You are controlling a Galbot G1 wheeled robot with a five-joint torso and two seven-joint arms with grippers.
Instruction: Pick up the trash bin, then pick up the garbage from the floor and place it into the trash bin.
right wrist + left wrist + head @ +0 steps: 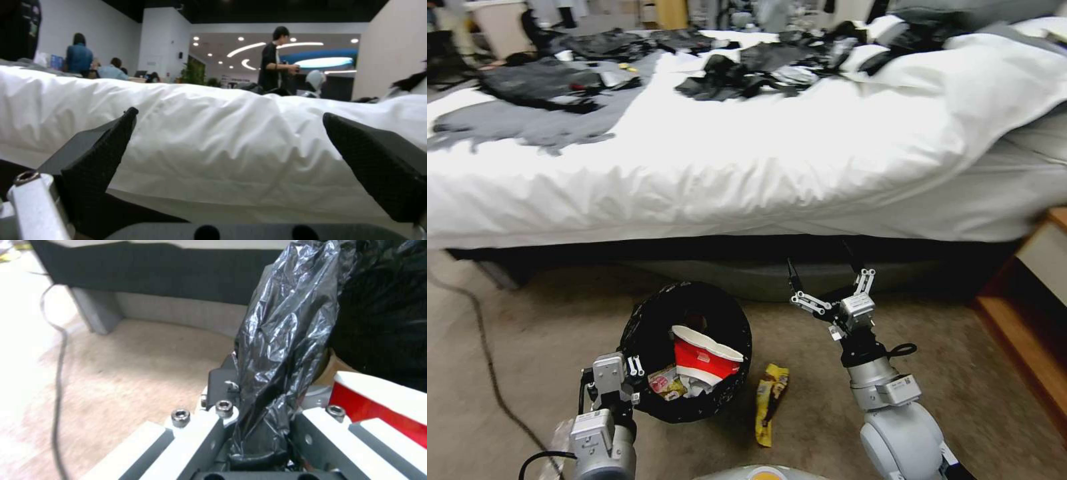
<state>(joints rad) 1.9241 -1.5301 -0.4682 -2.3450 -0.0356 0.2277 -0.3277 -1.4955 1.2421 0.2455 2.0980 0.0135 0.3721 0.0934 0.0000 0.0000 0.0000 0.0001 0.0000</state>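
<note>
The left claw (627, 373) is clenched on the trash bin's (687, 350) crinkled black liner at the near rim, holding the round bin up off the carpet; a red-and-white carton and wrappers lie inside. The right claw (827, 293) hangs released, fingers spread, empty, pointed at the white bed (747, 173). A glossy yellow wrapper (770, 402) lies flat on the floor between the arms, just beside the bin, behind and below the right claw, its long axis running toward the bed. The right arm looks nearer.
</note>
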